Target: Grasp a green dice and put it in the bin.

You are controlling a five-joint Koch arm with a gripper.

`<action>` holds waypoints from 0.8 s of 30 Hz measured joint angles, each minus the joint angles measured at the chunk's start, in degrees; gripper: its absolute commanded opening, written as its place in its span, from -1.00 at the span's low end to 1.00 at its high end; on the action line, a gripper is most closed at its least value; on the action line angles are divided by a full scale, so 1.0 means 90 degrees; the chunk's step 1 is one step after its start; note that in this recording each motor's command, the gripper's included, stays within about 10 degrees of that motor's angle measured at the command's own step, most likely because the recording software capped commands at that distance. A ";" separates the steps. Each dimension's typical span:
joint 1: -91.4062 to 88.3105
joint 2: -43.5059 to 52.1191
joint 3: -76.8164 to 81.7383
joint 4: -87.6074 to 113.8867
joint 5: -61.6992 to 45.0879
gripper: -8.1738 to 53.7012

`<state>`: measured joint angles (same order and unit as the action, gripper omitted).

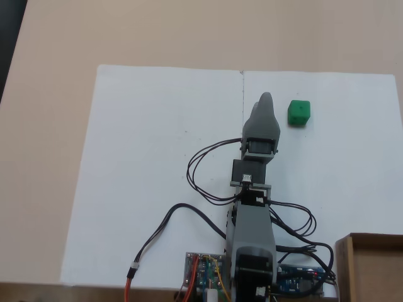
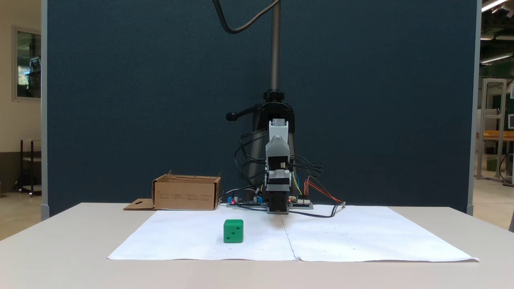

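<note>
gripper [image 1: 266, 99] first: seen from above, the grey claw tapers to two tips, the left one shorter, with only a small notch between, and from the front it faces the camera end-on, so whether the jaws are parted cannot be told; nothing is held in it. reading the front-facing fixed view from left to right: the bin [image 2: 186, 193], a brown cardboard box with one flap folded flat on the table, stands at the left, just off the back corner of the white paper sheet [image 2: 361, 237]; its open top is presumably turned up to take a dropped object. next comes the green dice [image 2: 233, 230], resting flat on the paper, well apart from the bin and nearer the camera. right of it stands the koch arm [image 2: 278, 176], folded upright over its base at the paper's back edge, cables looping to the circuit boards [image 2: 299, 202] beside it; this looks like a rest posture, the reach not yet begun. in the downward fixed view the green dice [image 1: 300, 112] lies just right of the claw tip, apart from it, and a corner of the bin [image 1: 371, 264] shows at lower right. being a cube, the dice has no long axis; its three-pip face looks toward the front camera, square to the paper's seam.
</note>
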<state>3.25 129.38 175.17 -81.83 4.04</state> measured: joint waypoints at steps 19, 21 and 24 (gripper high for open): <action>0.0000 0.0010 -0.0010 0.5703 0.0000 0.70; 0.0000 0.0010 -0.0010 0.5703 0.0000 0.70; 0.0000 0.0000 -0.0010 0.5703 0.0000 0.70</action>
<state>3.25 129.38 175.08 -30.50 4.04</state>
